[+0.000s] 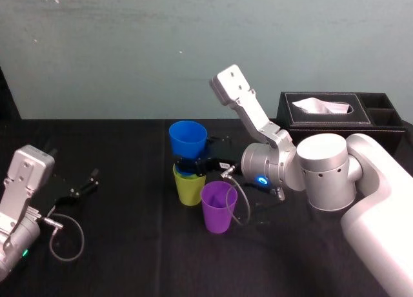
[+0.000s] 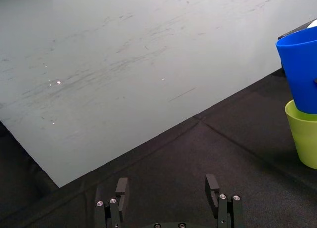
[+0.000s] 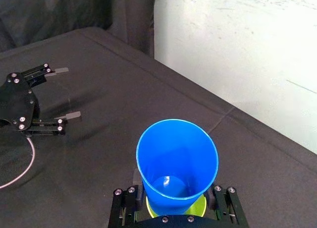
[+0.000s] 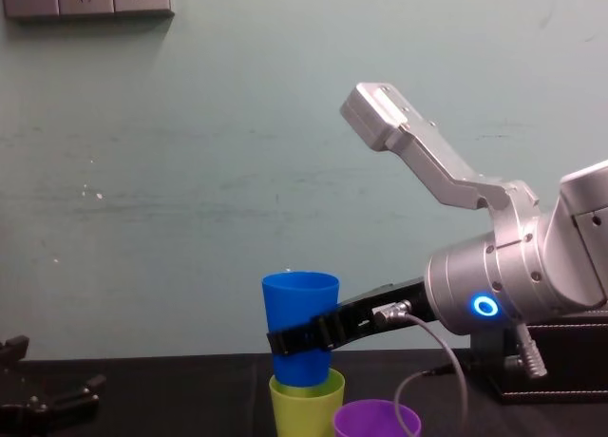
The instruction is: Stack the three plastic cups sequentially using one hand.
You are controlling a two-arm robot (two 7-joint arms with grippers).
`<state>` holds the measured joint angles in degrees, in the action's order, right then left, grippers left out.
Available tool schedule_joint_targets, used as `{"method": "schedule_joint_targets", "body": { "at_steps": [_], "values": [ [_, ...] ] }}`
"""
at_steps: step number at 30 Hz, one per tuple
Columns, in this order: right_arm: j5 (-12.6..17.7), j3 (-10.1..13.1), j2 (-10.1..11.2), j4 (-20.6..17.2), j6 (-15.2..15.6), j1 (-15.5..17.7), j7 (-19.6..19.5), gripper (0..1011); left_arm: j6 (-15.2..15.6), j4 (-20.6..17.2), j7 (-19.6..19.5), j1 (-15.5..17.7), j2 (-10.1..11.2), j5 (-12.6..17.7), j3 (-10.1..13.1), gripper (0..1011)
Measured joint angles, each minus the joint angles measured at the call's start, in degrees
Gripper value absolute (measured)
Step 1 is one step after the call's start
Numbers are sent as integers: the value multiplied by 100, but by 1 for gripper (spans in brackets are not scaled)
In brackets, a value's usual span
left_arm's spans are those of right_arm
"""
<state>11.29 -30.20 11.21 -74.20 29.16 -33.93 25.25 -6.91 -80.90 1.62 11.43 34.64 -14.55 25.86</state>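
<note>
From the right wrist view, the right gripper's (image 3: 174,204) jaws grip the blue cup (image 3: 177,158), whose base sits inside the yellow-green cup (image 3: 199,208). The head view adds the purple cup (image 1: 218,206) just beside them. It also shows the left gripper (image 1: 84,184), jaws open, above the black tabletop (image 1: 129,245) before a pale wall (image 1: 129,51).

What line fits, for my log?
right gripper: shut on blue plastic cup; partly in yellow-green plastic cup; purple plastic cup: unstacked; left gripper: open

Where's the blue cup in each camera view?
Head view: blue cup at centre, held by the right gripper.
Left wrist view: blue cup beyond the idle left gripper.
Right wrist view: blue cup in the right gripper's grasp, seen from above.
Chest view: blue cup low centre.
Shared landmark: the yellow-green cup directly beneath it.
</note>
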Motion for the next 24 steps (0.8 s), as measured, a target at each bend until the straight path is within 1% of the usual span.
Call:
{"method": "schedule_joint_targets", "body": {
  "at_steps": [12,24],
  "values": [
    [33,-13,-1,106,-112,15,-72,704,0,0,0,0,0,0,0,1000],
    [0,-57,-10,259,-201,-10,-89,704,0,0,0,0,0,0,0,1000]
  ]
}}
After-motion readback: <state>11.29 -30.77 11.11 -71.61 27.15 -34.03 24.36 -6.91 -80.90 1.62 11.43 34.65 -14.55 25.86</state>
